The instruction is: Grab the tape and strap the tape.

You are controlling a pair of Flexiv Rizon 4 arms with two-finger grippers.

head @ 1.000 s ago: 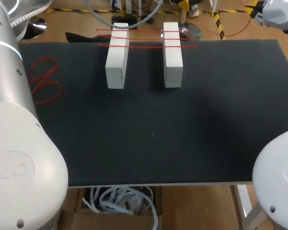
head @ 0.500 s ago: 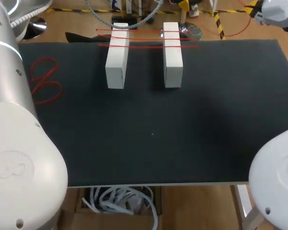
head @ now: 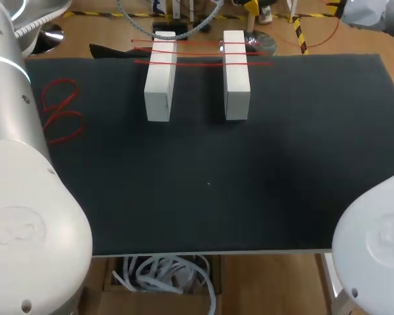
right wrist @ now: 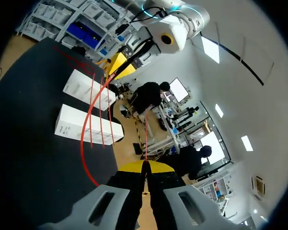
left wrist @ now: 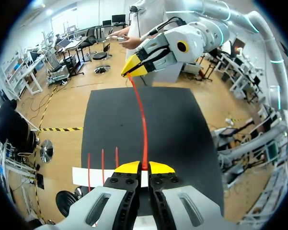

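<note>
Two white blocks (head: 160,79) (head: 236,75) stand side by side at the table's far edge, with three red tape strips (head: 203,46) laid across both. My left gripper (left wrist: 144,167) is shut on one end of another red tape (left wrist: 144,120). That tape runs through the air, above the table, to my right gripper (left wrist: 129,72). In the right wrist view, my right gripper (right wrist: 144,166) is shut on the same tape (right wrist: 86,129), which curves over the blocks (right wrist: 88,88) towards my left gripper (right wrist: 112,72). Neither gripper shows fully in the head view.
Several loose red tape loops (head: 59,111) lie at the left side of the black mat (head: 210,184). My arms' white housings fill the near left and near right corners of the head view.
My right arm has shifted a little: its housing at the near right has spread leftward and its far part has drifted at the top right. Blocks and tapes on the table are unmoved.
</note>
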